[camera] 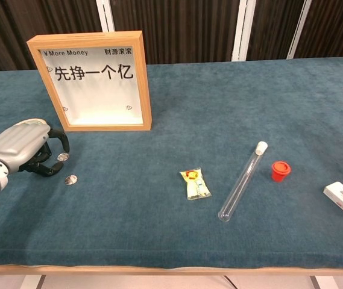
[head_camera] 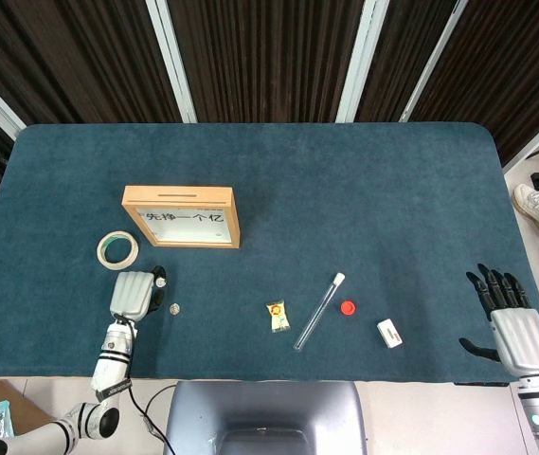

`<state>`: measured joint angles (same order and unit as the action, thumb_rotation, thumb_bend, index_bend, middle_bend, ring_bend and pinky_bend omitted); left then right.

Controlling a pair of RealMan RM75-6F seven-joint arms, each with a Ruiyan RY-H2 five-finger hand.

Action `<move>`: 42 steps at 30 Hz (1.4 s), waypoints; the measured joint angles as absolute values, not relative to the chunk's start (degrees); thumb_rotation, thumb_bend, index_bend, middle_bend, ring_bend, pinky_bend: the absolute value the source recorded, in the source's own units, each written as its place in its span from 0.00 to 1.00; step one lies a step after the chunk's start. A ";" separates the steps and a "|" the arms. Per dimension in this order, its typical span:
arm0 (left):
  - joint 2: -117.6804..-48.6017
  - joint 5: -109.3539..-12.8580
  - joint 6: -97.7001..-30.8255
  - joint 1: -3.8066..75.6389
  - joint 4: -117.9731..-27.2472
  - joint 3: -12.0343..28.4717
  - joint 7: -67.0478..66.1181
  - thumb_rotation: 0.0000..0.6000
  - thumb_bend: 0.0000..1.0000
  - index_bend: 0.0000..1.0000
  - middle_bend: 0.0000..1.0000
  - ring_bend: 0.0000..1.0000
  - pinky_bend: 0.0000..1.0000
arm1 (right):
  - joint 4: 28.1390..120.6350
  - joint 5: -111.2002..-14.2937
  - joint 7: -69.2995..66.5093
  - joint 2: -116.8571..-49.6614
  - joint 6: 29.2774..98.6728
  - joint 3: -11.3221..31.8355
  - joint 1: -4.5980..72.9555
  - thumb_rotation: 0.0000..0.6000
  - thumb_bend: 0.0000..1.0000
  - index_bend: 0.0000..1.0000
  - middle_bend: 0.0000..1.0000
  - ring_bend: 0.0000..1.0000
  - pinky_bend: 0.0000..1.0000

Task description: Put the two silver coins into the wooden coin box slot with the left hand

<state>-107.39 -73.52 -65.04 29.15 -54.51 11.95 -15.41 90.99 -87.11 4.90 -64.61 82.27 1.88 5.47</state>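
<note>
Table [head_camera: 364, 190], blue cloth top, carried everything. Clock directions below follow the head view, 12 o'clock at the far edge.

Coin box [head_camera: 182, 215], wood frame, stood upright left of table centre; slot in its top edge showed in head view as a dark line. White front panel faced the robot in chest view [camera: 93, 81].

Left hand [head_camera: 134, 295] lay at about 7 o'clock from the box, palm down, low over the cloth. Chest view [camera: 28, 147] showed its fingers curled narrow, dark tips bent toward the nearer coin. Could not tell whether the tips touched or pinched that coin. Right hand [head_camera: 512, 318] sat at the table's near right corner, well apart from everything, fingers spread wide, nothing in it.

Tape roll [head_camera: 117, 250] lay flat at 9 o'clock from the box's near corner, just beyond the left hand.

Tube [head_camera: 318, 311], clear with white cap, lay diagonally at 4 o'clock from the box. White packet [head_camera: 389, 333] lay right of it. Yellow sachet [head_camera: 278, 316] lay left of the tube.

Red cap [head_camera: 348, 307] sat just right of the tube.

Coin one [camera: 63, 157] lay at the left fingertips. Coin two [head_camera: 174, 308] lay just right of the hand, clear of it.
</note>
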 measured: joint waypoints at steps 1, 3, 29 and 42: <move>-107.43 -73.39 -64.99 29.20 -54.46 11.93 -15.59 1.00 0.36 0.44 1.00 1.00 1.00 | 90.99 -87.11 4.87 -64.60 82.27 1.88 5.47 1.00 0.12 0.00 0.00 0.00 0.00; -107.48 -73.25 -64.96 29.28 -54.39 11.87 -15.78 1.00 0.35 0.44 1.00 1.00 1.00 | 90.99 -87.10 4.85 -64.61 82.30 1.89 5.46 1.00 0.12 0.00 0.00 0.00 0.00; -107.76 -71.15 -64.44 29.76 -53.64 11.54 -17.94 1.00 0.36 0.44 1.00 1.00 1.00 | 91.12 -87.26 4.57 -64.45 82.60 1.87 5.31 1.00 0.12 0.00 0.00 0.00 0.00; -108.03 -71.08 -64.47 29.95 -53.11 11.27 -17.96 1.00 0.36 0.44 1.00 1.00 1.00 | 91.10 -87.17 4.42 -64.47 82.60 1.92 5.29 1.00 0.12 0.00 0.00 0.00 0.00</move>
<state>-108.03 -71.08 -64.47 29.95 -53.11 11.27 -17.96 91.10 -87.17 4.42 -64.47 82.60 1.92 5.29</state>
